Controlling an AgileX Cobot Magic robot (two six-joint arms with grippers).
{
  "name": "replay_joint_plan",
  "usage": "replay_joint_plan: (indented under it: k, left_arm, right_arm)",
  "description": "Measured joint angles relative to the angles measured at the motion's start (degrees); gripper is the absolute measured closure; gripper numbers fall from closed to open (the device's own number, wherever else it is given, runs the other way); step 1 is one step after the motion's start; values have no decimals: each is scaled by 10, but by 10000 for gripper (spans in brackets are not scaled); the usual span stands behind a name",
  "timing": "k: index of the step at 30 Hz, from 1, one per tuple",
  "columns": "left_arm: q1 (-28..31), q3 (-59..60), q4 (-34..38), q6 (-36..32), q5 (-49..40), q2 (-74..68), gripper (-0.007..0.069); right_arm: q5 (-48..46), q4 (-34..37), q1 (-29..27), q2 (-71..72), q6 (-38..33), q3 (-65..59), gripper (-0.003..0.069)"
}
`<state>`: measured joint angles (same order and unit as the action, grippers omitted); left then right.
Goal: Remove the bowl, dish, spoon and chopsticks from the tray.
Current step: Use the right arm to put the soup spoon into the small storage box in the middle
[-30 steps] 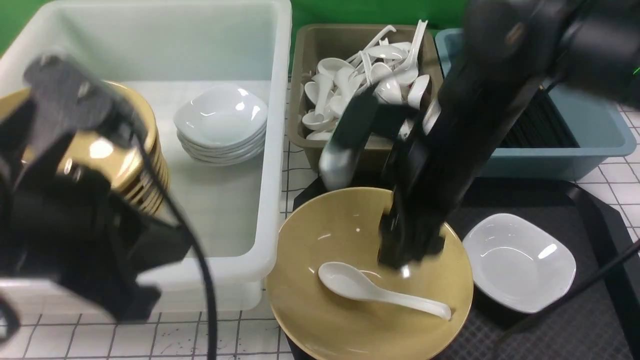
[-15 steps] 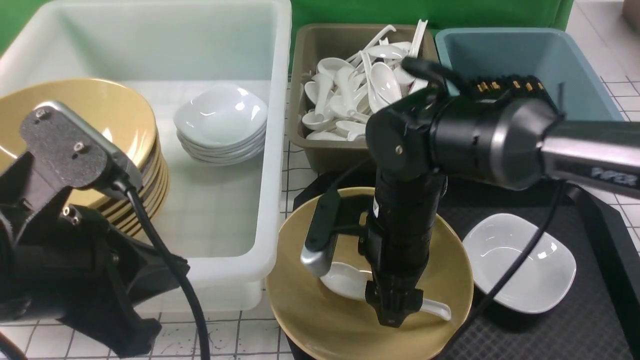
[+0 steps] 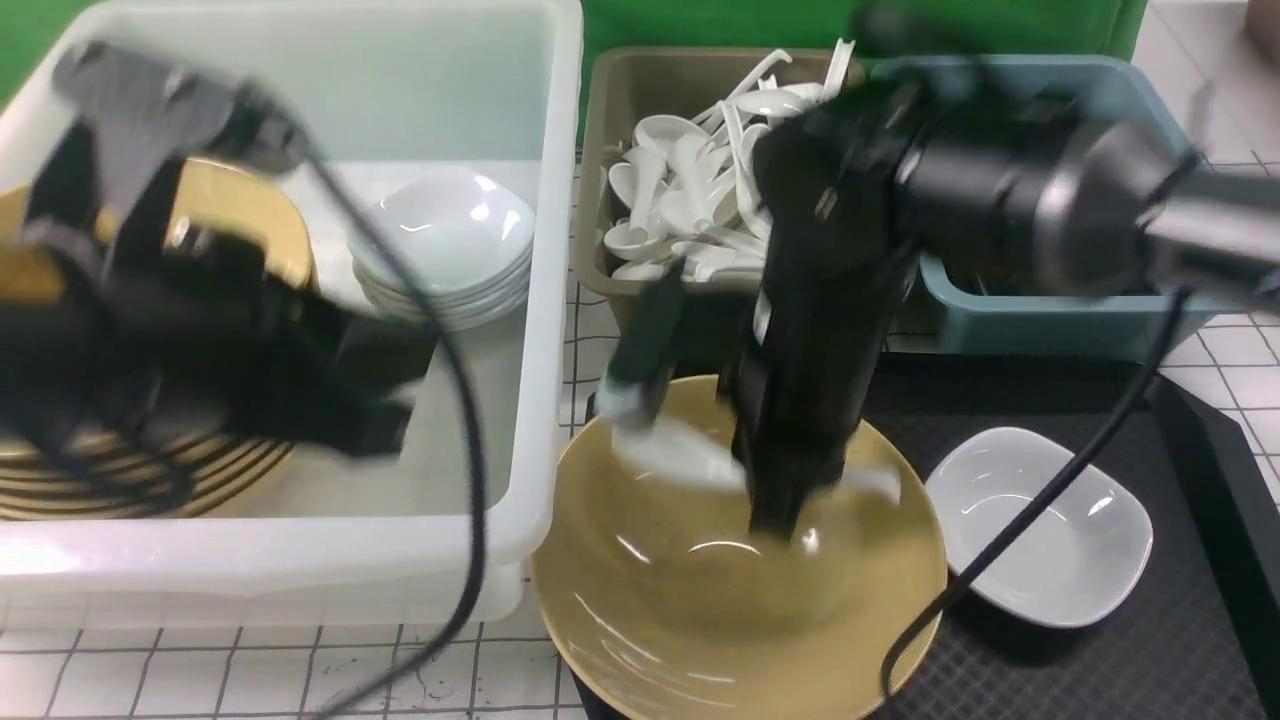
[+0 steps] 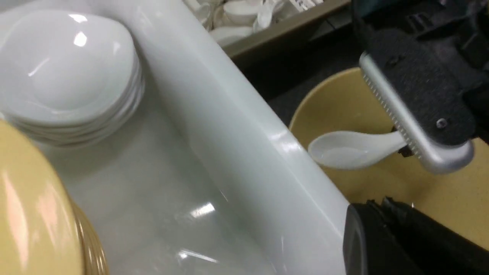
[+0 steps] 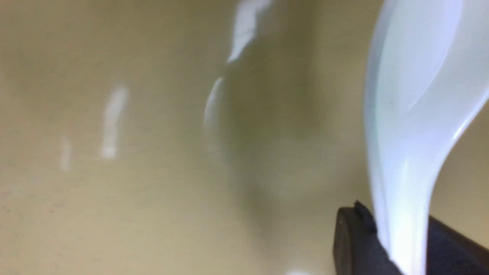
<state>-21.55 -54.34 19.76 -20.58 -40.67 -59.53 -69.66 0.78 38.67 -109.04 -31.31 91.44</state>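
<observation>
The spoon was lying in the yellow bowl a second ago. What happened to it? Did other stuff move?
The right hand came down into the bowl, shut on the spoon and lifted it off the bottom. The left arm swung up over the white tub. The bowl, dish and tray stayed put.

This is a canteen-style dish-sorting station, staged as a robot test bench. A white tub (image 3: 560, 300) from nine to eleven o'clock holds a stack of yellow bowls (image 3: 265, 225) and a stack of white dishes (image 3: 450, 230). At twelve o'clock a brown bin (image 3: 625, 100) is heaped with white soup spoons (image 3: 670, 180). A blue bin (image 3: 1040, 325) sits at one o'clock, and a black meal tray (image 3: 1180, 660) lies at five o'clock. The tabletop (image 3: 150, 670) is white with a ruled black grid. A plain green backdrop (image 3: 700, 22) stands behind the bins.
</observation>
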Motion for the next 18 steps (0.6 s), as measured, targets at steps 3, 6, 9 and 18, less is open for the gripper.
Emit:
replay_joint_plan:
  k: [3,6,9,18]
  left_arm:
    - [0,-69,-2,5,-5,-70,636]
    - [0,-102,-2,7,-5,-106,636]
    - [0,-154,0,8,-7,-169,636]
    - [0,-220,39,-3,-41,-273,636]
  right_arm:
    - [0,-15,-50,18,30,65,496]
    - [38,-19,-81,18,63,94,496]
    - [130,-24,-119,12,120,115,496]
    - [384,-20,-172,-57,236,118,341]
